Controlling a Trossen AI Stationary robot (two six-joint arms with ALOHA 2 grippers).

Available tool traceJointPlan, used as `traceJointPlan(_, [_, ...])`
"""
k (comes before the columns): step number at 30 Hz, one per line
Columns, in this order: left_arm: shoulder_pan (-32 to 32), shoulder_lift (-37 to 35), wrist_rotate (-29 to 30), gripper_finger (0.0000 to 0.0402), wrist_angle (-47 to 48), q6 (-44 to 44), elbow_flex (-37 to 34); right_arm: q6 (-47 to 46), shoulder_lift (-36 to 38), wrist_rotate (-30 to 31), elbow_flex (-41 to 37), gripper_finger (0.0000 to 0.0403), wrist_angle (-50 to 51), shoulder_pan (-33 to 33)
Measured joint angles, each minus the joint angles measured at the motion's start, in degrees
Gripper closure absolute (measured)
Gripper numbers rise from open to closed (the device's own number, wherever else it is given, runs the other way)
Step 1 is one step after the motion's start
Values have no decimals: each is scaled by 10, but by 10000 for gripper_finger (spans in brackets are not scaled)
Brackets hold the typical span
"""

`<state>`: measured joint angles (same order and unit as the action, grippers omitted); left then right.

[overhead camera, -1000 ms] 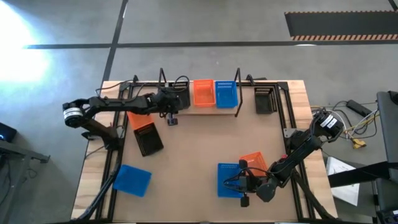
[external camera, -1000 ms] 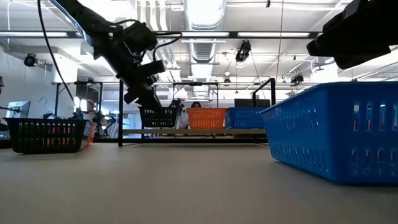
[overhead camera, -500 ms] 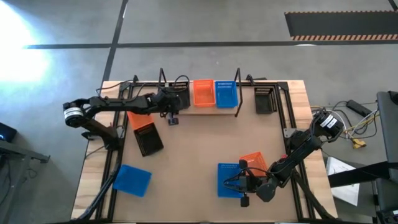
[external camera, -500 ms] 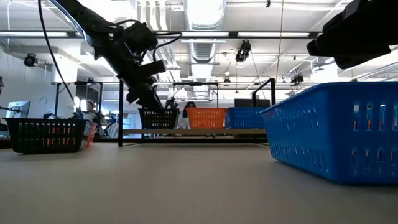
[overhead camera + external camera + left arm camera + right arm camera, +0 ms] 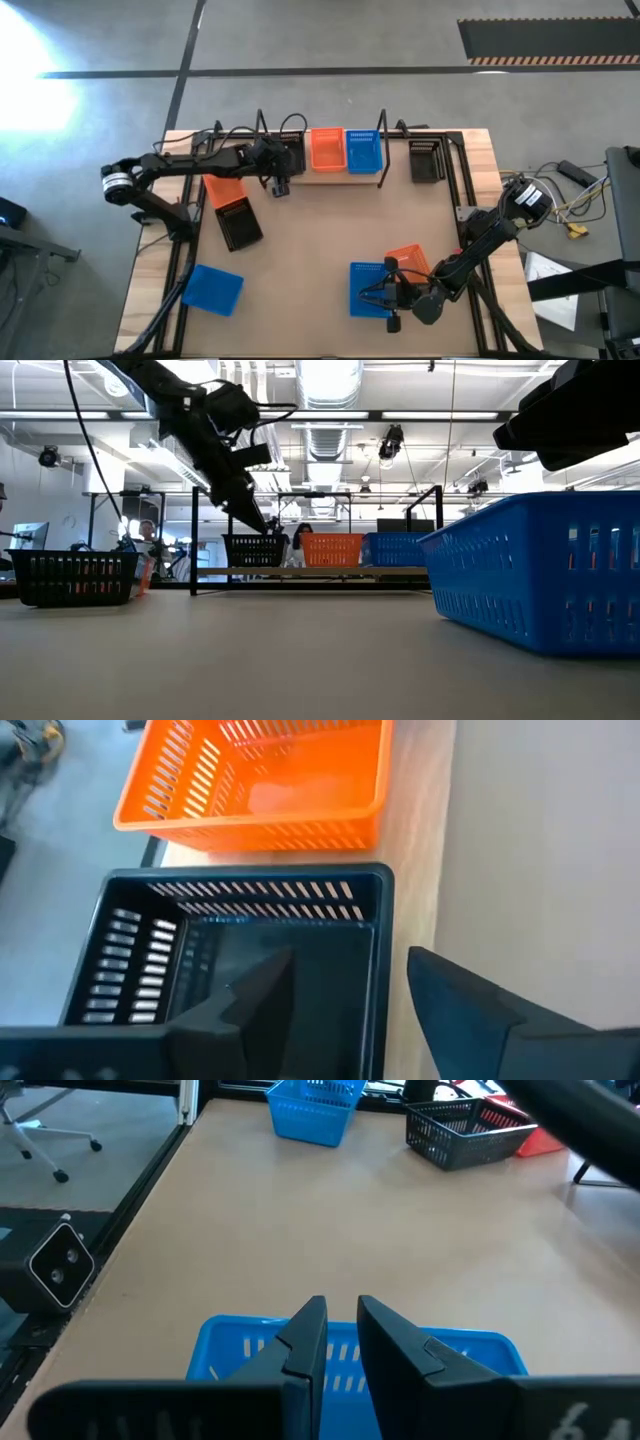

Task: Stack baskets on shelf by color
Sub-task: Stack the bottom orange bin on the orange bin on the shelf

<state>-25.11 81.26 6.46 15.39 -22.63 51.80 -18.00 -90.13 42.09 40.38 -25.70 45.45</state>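
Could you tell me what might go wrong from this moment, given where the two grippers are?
The left gripper is open with one finger inside the black basket on the shelf and one outside its wall; lifting away crookedly could drag that basket against the orange basket beside it. The right gripper hangs nearly closed over a blue basket's rim; descending like that, it might push the rim instead of gripping it.

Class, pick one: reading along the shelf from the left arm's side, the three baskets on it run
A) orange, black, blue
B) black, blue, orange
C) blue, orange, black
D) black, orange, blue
D: on the shelf, black basket, then orange basket, then blue basket.
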Motion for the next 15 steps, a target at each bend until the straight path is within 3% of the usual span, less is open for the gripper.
traceJointPlan(9, [24, -8, 1, 210, 175, 74, 97, 1, 4, 26, 0, 351, 1, 1])
traceJointPlan(15, [128, -23, 16, 210, 208, 137, 113, 13, 24, 54, 0, 351, 1, 2])
